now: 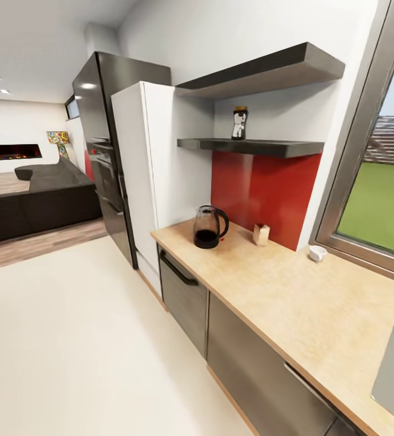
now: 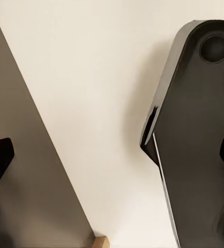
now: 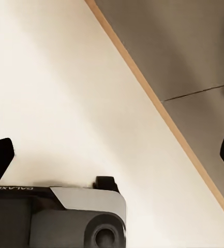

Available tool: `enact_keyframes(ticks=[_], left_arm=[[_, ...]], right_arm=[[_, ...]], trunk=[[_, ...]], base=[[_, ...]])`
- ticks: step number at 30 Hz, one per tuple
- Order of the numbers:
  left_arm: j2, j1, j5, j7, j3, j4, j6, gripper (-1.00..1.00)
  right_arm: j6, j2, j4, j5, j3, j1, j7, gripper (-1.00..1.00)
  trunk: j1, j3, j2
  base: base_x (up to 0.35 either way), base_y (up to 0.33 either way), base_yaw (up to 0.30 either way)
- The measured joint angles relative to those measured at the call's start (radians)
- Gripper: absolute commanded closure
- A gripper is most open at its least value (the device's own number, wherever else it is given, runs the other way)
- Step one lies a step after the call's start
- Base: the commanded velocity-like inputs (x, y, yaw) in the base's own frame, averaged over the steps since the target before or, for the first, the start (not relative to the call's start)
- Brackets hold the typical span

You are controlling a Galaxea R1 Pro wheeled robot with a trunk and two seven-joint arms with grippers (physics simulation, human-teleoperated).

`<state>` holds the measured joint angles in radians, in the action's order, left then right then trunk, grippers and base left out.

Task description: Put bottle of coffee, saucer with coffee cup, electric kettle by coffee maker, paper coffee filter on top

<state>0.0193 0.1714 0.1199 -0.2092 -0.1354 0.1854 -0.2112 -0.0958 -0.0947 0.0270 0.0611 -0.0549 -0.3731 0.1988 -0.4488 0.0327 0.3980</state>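
2 hands hang low here and neither holds anything: the left hand [image 2: 112, 155] and the right hand [image 3: 112, 155] both show dark fingertips spread wide at the edges of their wrist views, with bare cream floor [image 1: 70, 339] between them.

The small dark jar of coffee with the white label [image 1: 239, 123] stands on the lower dark grey wall shelf [image 1: 251, 146], right above the red splashback [image 1: 263, 194]. Below it, the long light wood-grain countertop [image 1: 294, 297] carries the rounded clear glass kettle with black handle [image 1: 209, 227] near its far end, a small tan box-like thing [image 1: 260, 234] by the splashback, and the tiny white cup [image 1: 317, 253] under the window [image 1: 379, 200].

Biggest risk, I'd say: that shelf sits high and the 2nd shelf [image 1: 263, 72] hangs close over the jar, so a sloppy reach could tip it off onto the kettle or the countertop. The kettle stands almost under the jar too, so an elbow could clip it. Rolling closer, the base could bump the dark grey glossy cabinets [image 1: 239, 339]; the right wrist view shows them just beside the robot.

The white tall cabinet [image 1: 154, 175] crowds the far side.
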Motion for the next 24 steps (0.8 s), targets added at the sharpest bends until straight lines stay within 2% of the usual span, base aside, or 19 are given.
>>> enact_keyframes(ticks=[8,13,17,21,24], left_arm=[[-0.001,0.000,0.000,0.000,0.000,-0.001,0.000,-1.00],[-0.001,-0.001,0.000,0.000,0.000,0.001,0.000,-1.00],[-0.002,-0.001,-0.001,0.001,0.000,0.015,0.000,-1.00],[-0.001,-0.001,-0.002,0.002,0.001,0.021,0.000,-1.00],[-0.001,-0.001,-0.003,0.002,0.002,0.021,0.000,-1.00]], right_arm=[[0.002,-0.001,-0.001,0.000,0.000,0.012,-0.002,-1.00],[0.004,0.000,-0.001,0.001,0.000,0.094,-0.002,-1.00],[0.006,0.029,-0.001,0.001,0.000,0.157,-0.002,-1.00],[0.001,0.040,0.000,0.000,0.000,0.215,-0.008,-1.00],[0.001,0.040,0.001,-0.003,0.001,0.222,-0.008,-1.00]], trunk=[[0.000,0.000,0.000],[0.000,0.000,0.000],[0.000,0.000,0.000],[0.000,0.000,0.000],[0.000,0.000,0.000]], base=[[0.292,0.223,0.000],[0.292,0.223,0.000],[0.291,0.223,0.000],[0.292,0.223,0.000],[0.293,0.210,0.000]])
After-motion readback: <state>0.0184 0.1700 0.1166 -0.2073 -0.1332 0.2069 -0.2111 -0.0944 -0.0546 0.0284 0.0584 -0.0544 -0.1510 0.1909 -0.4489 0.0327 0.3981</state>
